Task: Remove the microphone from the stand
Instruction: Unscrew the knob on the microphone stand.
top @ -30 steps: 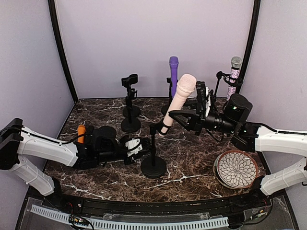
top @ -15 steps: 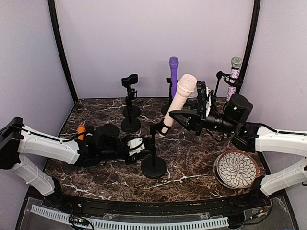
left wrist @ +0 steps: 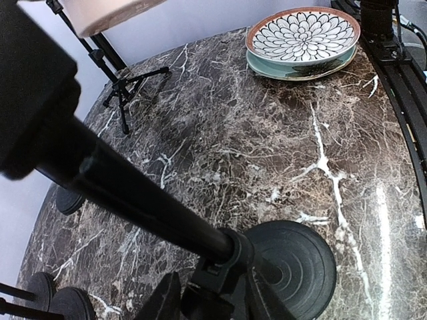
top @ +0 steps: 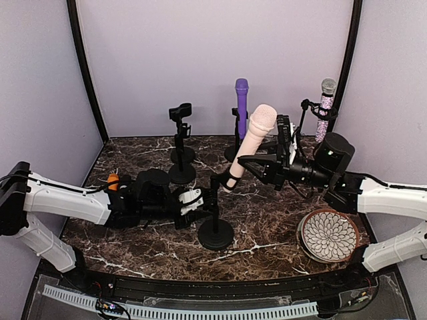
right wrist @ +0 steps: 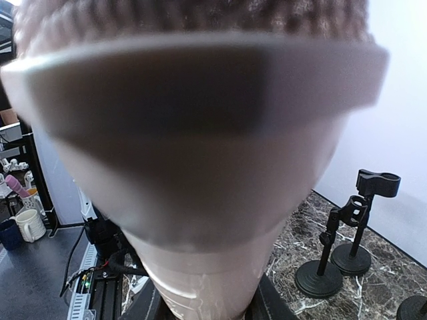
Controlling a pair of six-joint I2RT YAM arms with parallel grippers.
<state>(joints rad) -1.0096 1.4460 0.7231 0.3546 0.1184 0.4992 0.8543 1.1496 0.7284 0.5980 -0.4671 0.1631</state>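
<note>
1. Pink mic (top: pixel 252 140) is mid-table, leaning toward 1 o'clock, its lower end down at the clip of the stand (top: pixel 215 233).
2. Right gripper (top: pixel 245 161) is on it from the 3 o'clock side, fingers clamped on the mic's body. The mic's head fills the right wrist view.
3. Left gripper (top: pixel 208 202) is in low from 9 o'clock, fingers (left wrist: pixel 167 303) part open around the stand's pole well above the round base.
4. Back at 12 o'clock there's a purple mic (top: pixel 241 100), at 2 o'clock a silver mic (top: pixel 325 107), and at 11 o'clock an empty stand (top: pixel 180 113).
5. Stacked plates (top: pixel 329 235) lie at 4 o'clock on the marble table (top: pixel 267 213).
</note>
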